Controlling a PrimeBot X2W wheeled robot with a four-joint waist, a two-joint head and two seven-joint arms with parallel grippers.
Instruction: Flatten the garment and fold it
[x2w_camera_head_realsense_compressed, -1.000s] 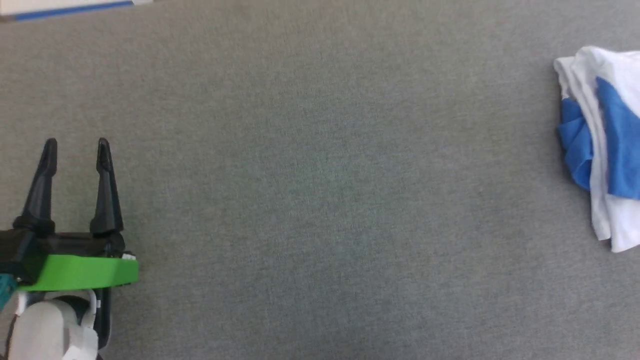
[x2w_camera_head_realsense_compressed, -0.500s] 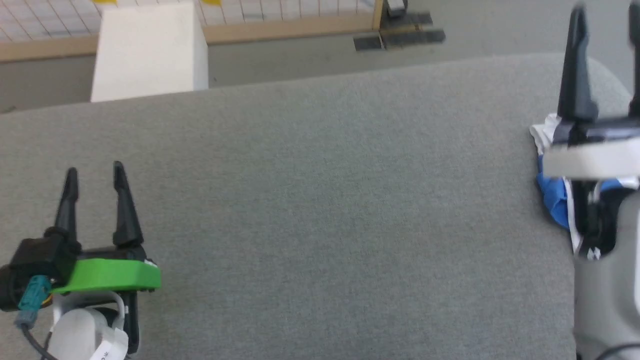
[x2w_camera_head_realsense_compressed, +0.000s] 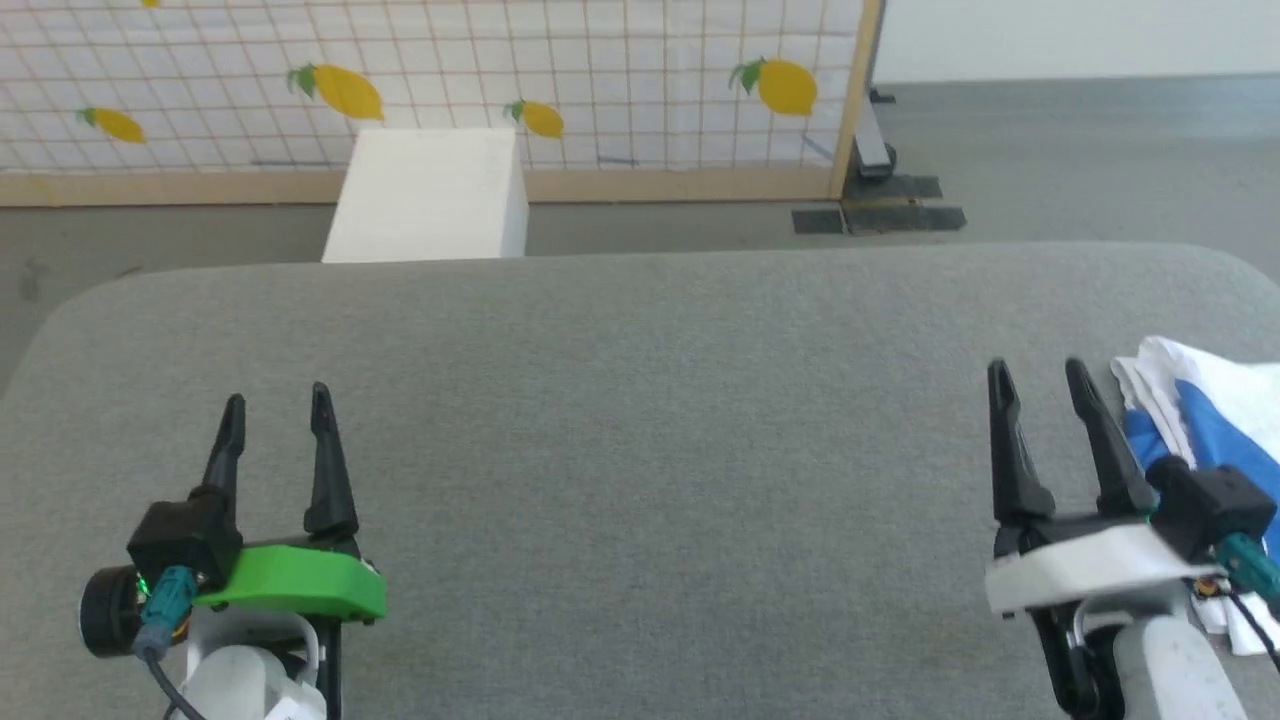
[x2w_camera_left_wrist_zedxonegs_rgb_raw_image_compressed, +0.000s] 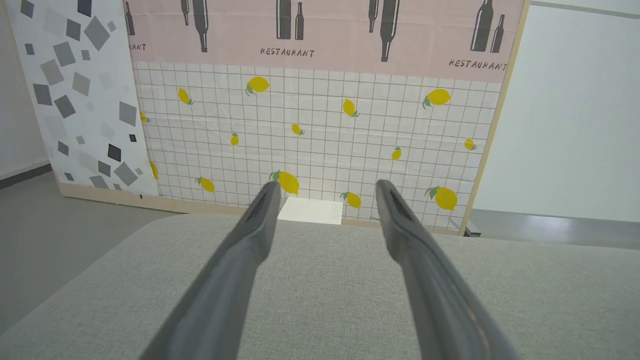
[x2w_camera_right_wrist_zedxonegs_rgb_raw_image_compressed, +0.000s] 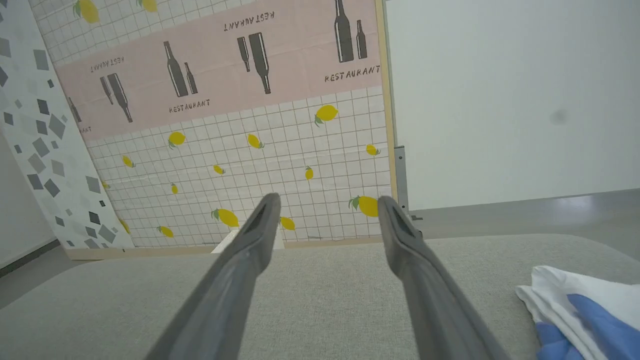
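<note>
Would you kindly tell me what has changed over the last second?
The head view has tilted upward, so the lemon-print screen now shows beyond the table. The right tool, open, has come into view beside the garment. Nothing was grasped or released. Unchanged: the left tool open and empty, the garment bunched at the table's right.

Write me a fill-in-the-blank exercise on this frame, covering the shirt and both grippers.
1. The garment lies bunched on the robot's ____ side of the grey table.
2. The left gripper and the right gripper both hold nothing, jaws ____.
3. The garment is white and ____.
4. The screen behind the table is printed with yellow ____.
Missing words: right; open; blue; lemons.
</note>
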